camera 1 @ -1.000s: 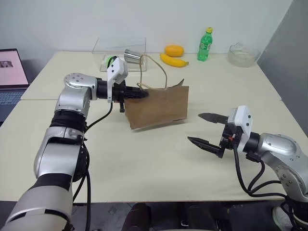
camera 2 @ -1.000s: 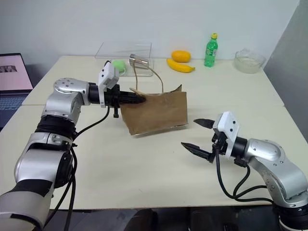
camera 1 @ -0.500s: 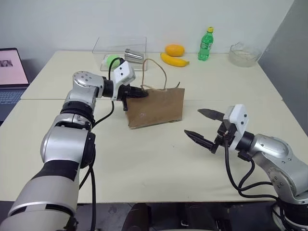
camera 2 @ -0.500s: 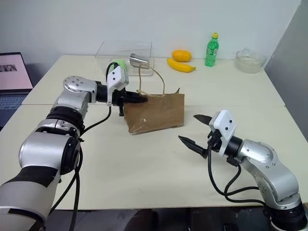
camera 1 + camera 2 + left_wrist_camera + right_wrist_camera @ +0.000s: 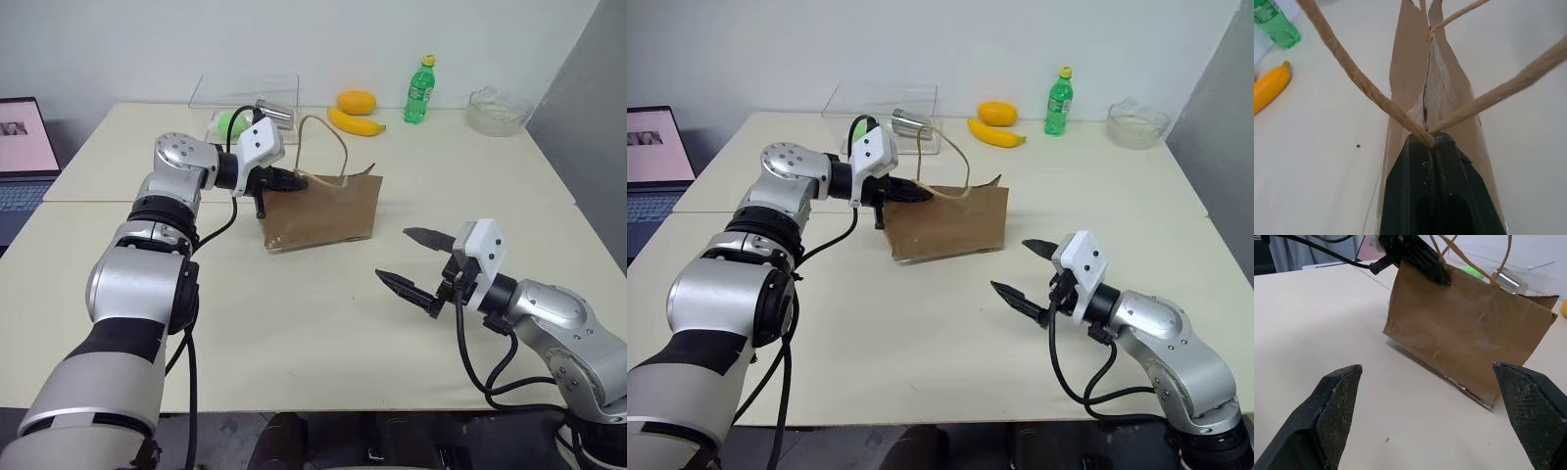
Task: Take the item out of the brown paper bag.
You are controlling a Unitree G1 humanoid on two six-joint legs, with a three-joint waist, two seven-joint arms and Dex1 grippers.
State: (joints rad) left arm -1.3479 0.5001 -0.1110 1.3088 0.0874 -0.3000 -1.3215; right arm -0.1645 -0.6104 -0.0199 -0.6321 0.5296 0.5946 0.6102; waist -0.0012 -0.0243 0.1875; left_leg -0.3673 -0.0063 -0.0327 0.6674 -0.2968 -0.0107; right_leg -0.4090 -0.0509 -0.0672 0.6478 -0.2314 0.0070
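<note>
The brown paper bag (image 5: 328, 211) stands creased in the middle of the table, its tan cord handles (image 5: 326, 147) looping up above it. My left gripper (image 5: 294, 181) is shut on the bag's top edge at its left corner, where a handle cord meets the paper (image 5: 1426, 134). The bag's mouth (image 5: 1425, 83) is pressed nearly flat, and the item is hidden inside. My right gripper (image 5: 394, 255) hovers open over the table to the bag's right, apart from it, facing the bag's side (image 5: 1469, 338) with nothing between its fingers (image 5: 1337, 401).
Along the table's far edge stand a clear plastic box (image 5: 243, 96), a metal cup (image 5: 274, 113), a green object (image 5: 227, 121), an orange fruit (image 5: 355, 102), a banana (image 5: 355, 123), a green soda bottle (image 5: 418, 90) and a glass bowl (image 5: 497, 110). A laptop (image 5: 20, 147) sits at far left.
My left gripper has rolled and shifted slightly right and forward with the bag's edge in it, and the bag now stands more upright. The right gripper stayed open in place.
</note>
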